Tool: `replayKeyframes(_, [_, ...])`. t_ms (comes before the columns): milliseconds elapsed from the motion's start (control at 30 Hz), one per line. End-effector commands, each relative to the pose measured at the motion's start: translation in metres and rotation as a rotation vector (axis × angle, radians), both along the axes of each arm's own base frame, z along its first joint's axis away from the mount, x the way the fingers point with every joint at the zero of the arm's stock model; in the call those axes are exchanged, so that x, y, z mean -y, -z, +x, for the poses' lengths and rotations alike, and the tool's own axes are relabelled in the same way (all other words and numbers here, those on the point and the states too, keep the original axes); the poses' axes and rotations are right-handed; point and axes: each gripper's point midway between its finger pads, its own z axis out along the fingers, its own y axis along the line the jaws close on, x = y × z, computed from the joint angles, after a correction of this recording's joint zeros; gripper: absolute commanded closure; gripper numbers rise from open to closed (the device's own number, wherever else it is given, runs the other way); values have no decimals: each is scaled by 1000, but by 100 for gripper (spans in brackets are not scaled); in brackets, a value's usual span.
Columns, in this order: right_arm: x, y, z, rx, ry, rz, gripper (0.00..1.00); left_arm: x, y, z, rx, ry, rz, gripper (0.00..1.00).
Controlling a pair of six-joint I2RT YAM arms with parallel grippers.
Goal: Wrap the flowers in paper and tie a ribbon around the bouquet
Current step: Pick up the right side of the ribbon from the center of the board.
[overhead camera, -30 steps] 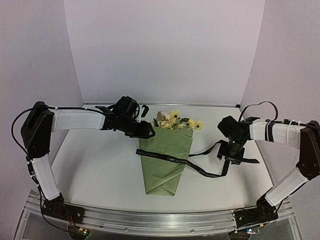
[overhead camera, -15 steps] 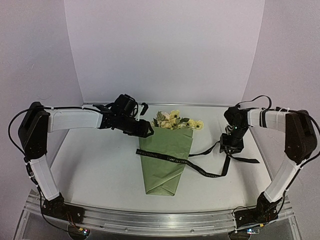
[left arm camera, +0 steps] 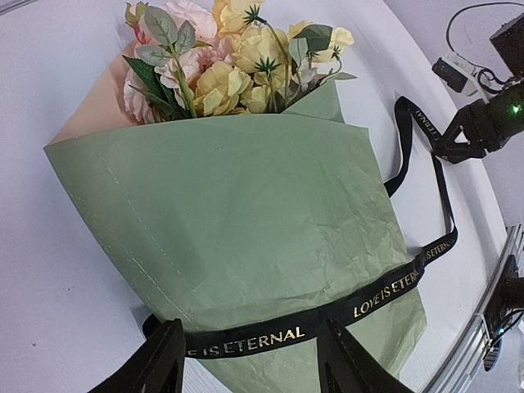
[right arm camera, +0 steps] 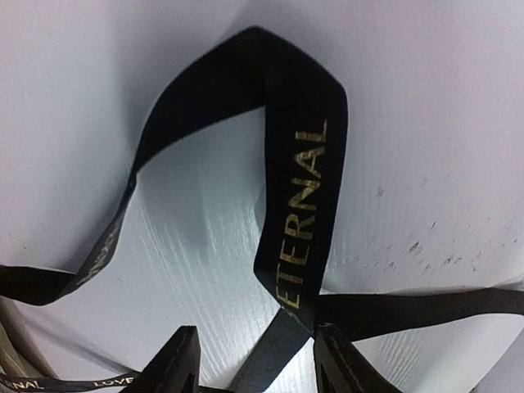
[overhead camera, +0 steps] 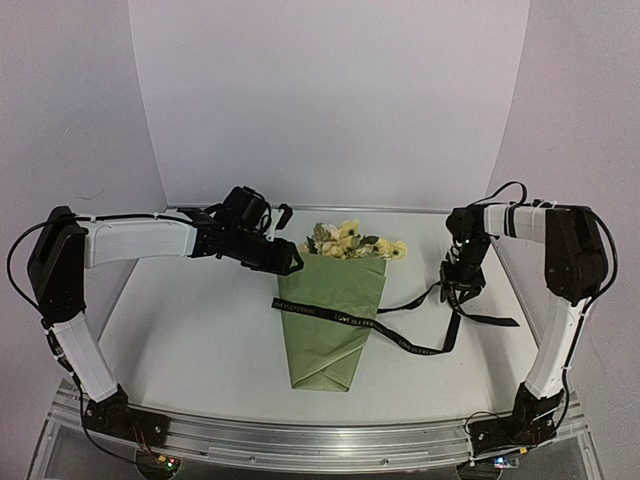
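Colours and patterns as observed.
Paper: plain olive green outer face with faint creases; the inner face showing at the upper left edge is peach-tan. Flowers: pale yellow and cream blooms, a few soft pink; leaves dark green and dusty grey-green. Ribbon: black, printed in gold capitals reading "LOVE IS ETERNAL", the wording repeated along its length. Table: white, unpatterned. Left arm and right arm: white sleeves, black joints and black fingers. Walls: pale lilac-white, plain. Rail at the near edge: silver metal.
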Motion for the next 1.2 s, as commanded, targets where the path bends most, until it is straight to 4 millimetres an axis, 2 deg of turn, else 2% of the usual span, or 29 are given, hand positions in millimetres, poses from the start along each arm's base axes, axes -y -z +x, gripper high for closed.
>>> replayKeyframes(0, [-1, 0, -15, -76, -4, 3, 52, -2, -20, -4, 38, 5, -27, 42])
replayKeyframes(67, [-1, -2, -17, -87, -5, 2, 54, -1, -21, -5, 34, 7, -37, 42])
replayKeyframes(200, [-10, -15, -13, -95, 4, 49, 86, 7, -26, -9, 30, 22, -97, 42])
replayKeyframes(233, [-10, -19, -12, -94, 4, 50, 88, 8, -26, -10, 28, 25, -106, 42])
replayKeyframes(267, [-9, -23, -11, -93, 0, 44, 86, 10, -25, -11, 25, 26, -110, 42])
replayKeyframes(367, [0, -27, -14, -94, -24, -3, 61, 11, -25, -12, 23, 22, -113, 42])
replayKeyframes(433, [3, -26, -15, -107, -27, -18, 50, 11, -25, -13, 22, 22, -117, 42])
replayKeyframes(533, [6, -18, -17, -141, 3, -31, 42, 11, -28, -12, 28, 21, -117, 42])
replayKeyframes(733, [7, 0, -16, -207, 125, -1, 42, 13, -34, -11, 36, 26, -126, 42])
replayKeyframes(867, [10, 5, -5, -211, 219, -3, 43, 15, -35, -10, 37, 28, -131, 42])
replayKeyframes(967, [10, 11, 7, -214, 273, 20, 47, 15, -37, -10, 38, 28, -136, 42])
replayKeyframes(1167, [8, 10, 23, -186, 269, 27, 53, 16, -39, -11, 34, 25, -150, 42])
